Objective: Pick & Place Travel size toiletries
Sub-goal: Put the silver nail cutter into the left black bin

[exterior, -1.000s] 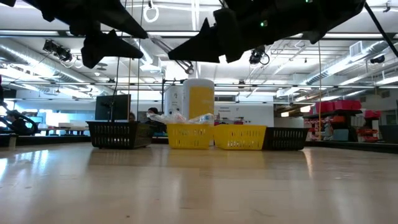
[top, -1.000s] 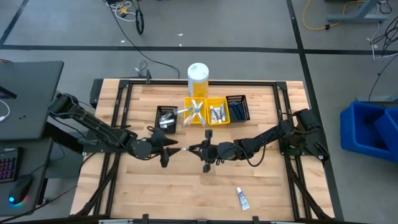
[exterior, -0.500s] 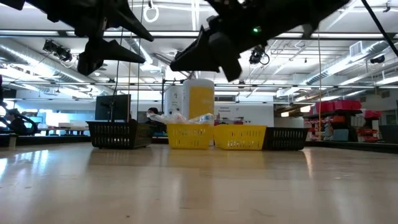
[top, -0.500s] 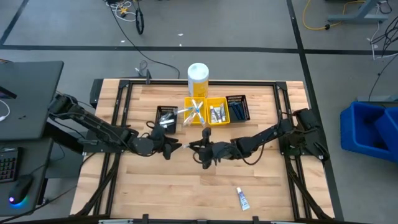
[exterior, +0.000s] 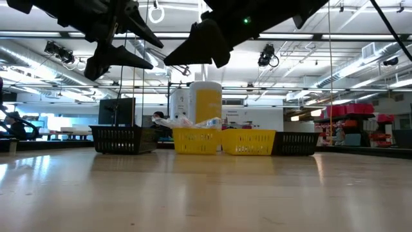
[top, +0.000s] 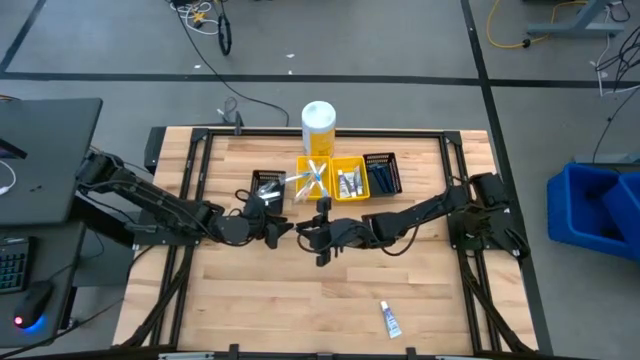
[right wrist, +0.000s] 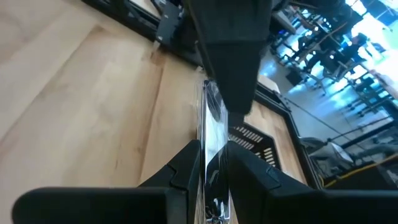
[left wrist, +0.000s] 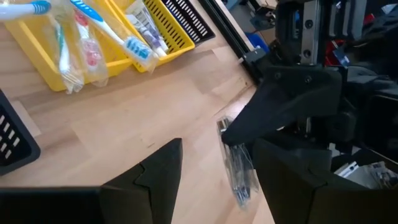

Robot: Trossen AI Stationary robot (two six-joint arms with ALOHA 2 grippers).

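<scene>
My two arms meet over the middle of the bench (top: pixel 300 310), left claw (top: pixel 283 229) and right claw (top: pixel 306 234) near each other, tip to tip. Just beyond them sits the row of bins: a black bin (top: pixel 266 186), two yellow bins (top: pixel 332 179), another black one (top: pixel 384 172), with the white-and-yellow container (top: pixel 318 124) behind. A lone toothpaste tube (top: pixel 389 320) lies near the front edge.

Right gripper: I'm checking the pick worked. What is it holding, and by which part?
The right gripper pinches a clear-wrapped toiletry by its upper end; the rest hangs free.
</scene>
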